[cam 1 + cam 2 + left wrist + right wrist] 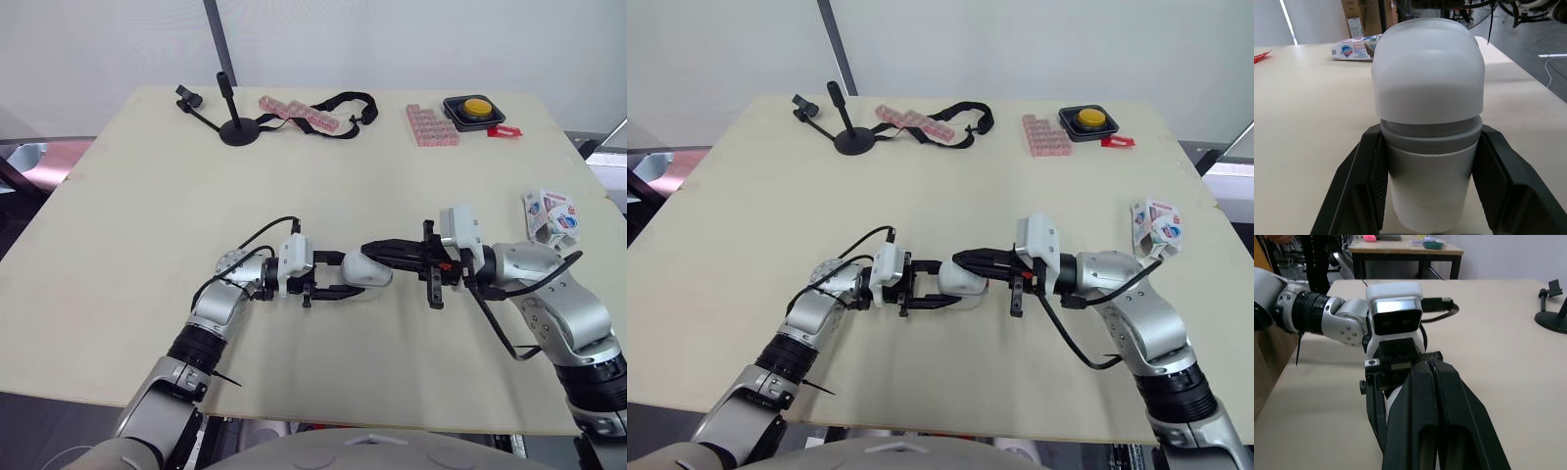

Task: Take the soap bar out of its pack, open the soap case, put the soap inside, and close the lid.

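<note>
Left gripper clamped around the white soap case mid-surface, right gripper fingers pressed together over it, soap pack well apart at right edge

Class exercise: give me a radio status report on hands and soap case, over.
Left hand shut on soap case. Right hand shut, tips at lid. Soap pack apart, far right; nothing blocking.

I'm seeing the right hand's pressed-together fingers covering nearly all of the soap case, leaving one pale sliver. Its frosted lid is hiding whatever lies inside. The left hand is running off the picture's edge. At three o'clock on the worktop, the soap pack's print is staying too small to read.
</note>
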Tool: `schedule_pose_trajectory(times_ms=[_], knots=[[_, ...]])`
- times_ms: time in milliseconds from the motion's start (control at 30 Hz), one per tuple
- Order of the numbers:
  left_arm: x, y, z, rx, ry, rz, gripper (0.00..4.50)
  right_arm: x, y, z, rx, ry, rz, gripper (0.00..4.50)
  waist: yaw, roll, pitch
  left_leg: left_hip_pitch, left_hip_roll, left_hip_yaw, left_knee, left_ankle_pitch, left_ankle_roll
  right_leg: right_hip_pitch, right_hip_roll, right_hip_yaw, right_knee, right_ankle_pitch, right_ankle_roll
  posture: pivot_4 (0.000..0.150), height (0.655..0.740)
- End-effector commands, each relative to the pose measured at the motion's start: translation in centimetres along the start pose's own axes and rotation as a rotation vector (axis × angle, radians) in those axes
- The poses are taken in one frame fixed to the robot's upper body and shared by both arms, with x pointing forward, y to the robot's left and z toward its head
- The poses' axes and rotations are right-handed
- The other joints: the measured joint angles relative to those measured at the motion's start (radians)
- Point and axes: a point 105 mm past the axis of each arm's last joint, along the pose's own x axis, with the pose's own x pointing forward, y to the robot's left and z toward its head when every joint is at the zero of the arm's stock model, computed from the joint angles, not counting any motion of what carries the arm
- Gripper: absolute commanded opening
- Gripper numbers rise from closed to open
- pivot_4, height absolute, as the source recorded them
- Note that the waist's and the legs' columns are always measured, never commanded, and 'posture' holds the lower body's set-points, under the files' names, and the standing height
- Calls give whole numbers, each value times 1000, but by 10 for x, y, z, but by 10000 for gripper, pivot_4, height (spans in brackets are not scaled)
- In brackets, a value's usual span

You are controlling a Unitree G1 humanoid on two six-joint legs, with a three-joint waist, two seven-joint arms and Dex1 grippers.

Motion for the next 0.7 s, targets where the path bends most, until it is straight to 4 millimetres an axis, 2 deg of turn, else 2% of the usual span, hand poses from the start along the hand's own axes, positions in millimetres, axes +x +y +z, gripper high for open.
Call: schedule_pose_trajectory(times_ms=[33, 700], knots=[[-6, 1, -2, 2, 26, 16, 18856, -2, 3, -2, -41, 24, 13, 621, -1, 0, 0, 0, 0, 0, 0, 0, 0, 0, 0, 0, 0, 0, 0, 1500, 7400], [-7, 2, -3, 5, 34, 23, 18856, 3, 9, -26, 21, 164, 79, 621, -10, 0, 0, 4, 0, 0, -7, 1, -2, 6, 0, 0, -3, 0, 0, 1500, 7400]])
